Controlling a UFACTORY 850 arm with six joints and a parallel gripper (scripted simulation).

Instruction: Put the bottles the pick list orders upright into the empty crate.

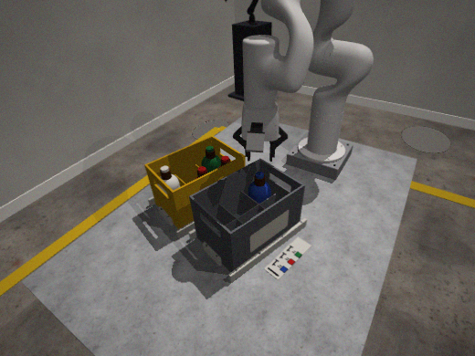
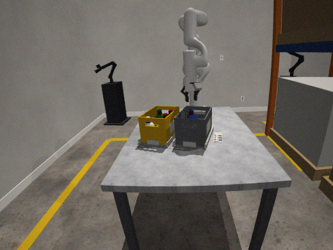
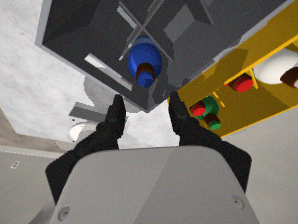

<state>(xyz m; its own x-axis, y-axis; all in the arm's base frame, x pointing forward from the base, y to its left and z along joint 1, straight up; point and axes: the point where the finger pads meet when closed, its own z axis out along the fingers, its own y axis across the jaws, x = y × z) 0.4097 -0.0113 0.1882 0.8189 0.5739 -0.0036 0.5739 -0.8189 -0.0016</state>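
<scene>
A blue-label bottle (image 1: 259,188) stands upright in a back compartment of the grey crate (image 1: 247,212); it also shows in the wrist view (image 3: 144,62). My gripper (image 1: 260,148) hangs open and empty above the grey crate's back edge, clear of the bottle; its fingers show in the wrist view. The yellow crate (image 1: 194,180) holds a green-label bottle (image 1: 210,161), two red-label bottles (image 1: 202,172) (image 1: 225,160) and a white-label bottle (image 1: 169,179). The pick list (image 1: 288,258) lies on the table beside the grey crate, with blue, red and green marks.
The arm's base (image 1: 320,160) stands on the table behind the crates. The two crates stand side by side, with a narrow gap between them. A black pedestal with a small arm (image 2: 113,96) stands on the floor at the left.
</scene>
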